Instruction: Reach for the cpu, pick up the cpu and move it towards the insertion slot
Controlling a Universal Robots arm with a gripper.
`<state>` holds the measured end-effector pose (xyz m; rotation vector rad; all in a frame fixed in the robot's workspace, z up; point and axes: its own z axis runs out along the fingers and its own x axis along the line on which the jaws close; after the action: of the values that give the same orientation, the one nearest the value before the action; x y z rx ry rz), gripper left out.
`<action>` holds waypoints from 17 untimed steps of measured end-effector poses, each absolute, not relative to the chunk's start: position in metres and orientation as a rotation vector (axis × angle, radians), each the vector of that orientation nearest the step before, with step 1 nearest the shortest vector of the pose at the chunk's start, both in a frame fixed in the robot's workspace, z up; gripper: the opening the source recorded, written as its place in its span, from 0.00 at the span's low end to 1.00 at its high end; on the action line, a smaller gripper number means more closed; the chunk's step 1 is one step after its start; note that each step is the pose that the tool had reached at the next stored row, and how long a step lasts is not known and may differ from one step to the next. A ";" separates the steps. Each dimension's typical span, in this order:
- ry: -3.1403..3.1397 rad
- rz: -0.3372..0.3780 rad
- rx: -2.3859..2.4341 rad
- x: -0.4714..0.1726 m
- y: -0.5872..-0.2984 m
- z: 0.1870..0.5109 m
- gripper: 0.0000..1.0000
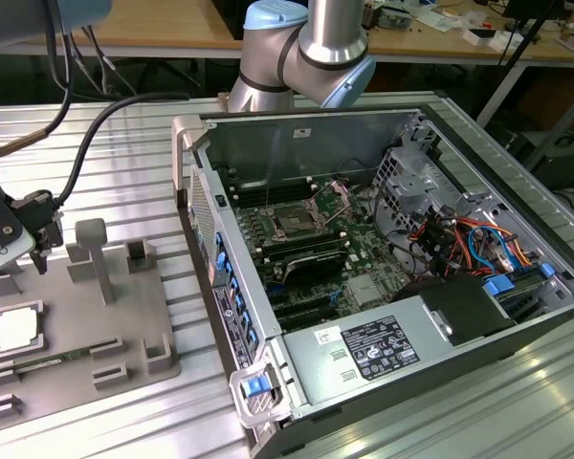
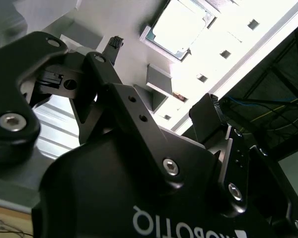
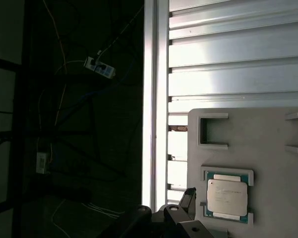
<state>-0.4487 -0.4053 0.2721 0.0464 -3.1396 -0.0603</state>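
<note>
The gripper, fingers spread and empty, is hovering over the grey tray; the cpu is lying flat in its recess, near and lower in the exterior view.

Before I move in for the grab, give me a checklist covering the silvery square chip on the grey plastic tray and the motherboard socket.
1. Silvery square cpu lying flat in a recess of the grey plastic tray: ok.
2. Black gripper open and empty: ok.
3. The gripper down at the cpu: not ok, it hangs above the tray, apart from the chip.
4. Square metal-framed insertion slot uncovered, dark centre showing: ok.
5. The gripper squared to the cpu's edges: cannot tell.
</note>
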 end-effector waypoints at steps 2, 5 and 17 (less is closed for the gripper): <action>-3.140 -0.060 0.047 -0.449 -0.405 0.272 0.83; -3.140 -0.060 0.046 -0.449 -0.405 0.271 0.83; -3.140 -0.060 0.046 -0.449 -0.409 0.266 0.83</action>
<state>-0.4487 -0.4088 0.2663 0.0463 -3.1395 -0.0602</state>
